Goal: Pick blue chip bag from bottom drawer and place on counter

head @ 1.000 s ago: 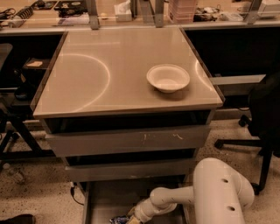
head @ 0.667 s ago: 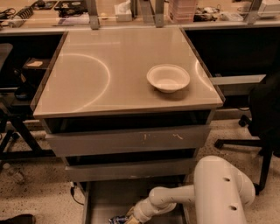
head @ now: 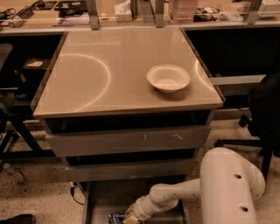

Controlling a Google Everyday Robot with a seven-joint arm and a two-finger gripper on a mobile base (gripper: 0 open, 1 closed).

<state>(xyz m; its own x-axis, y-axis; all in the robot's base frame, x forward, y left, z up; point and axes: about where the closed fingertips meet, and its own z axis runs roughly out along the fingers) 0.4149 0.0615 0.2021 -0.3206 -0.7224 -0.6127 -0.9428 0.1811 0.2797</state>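
The bottom drawer (head: 98,197) is pulled open at the foot of the cabinet, showing its flat grey floor. The blue chip bag (head: 116,216) is held just above that floor at the picture's lower edge, only partly in view. My white arm reaches down into the drawer from the right. My gripper (head: 130,217) is at the bag's right side, holding it, and is partly cut off by the lower edge. The counter (head: 100,74) is the glossy beige cabinet top above.
A white bowl (head: 168,78) stands on the counter's right half. Two shut grey drawer fronts (head: 127,140) sit above the open drawer. A cluttered bench (head: 131,13) runs behind. Black chair parts (head: 262,113) stand right, and dark frames (head: 13,131) stand left.
My gripper has risen slightly from the drawer floor with the bag. The bowl and drawers have not moved.
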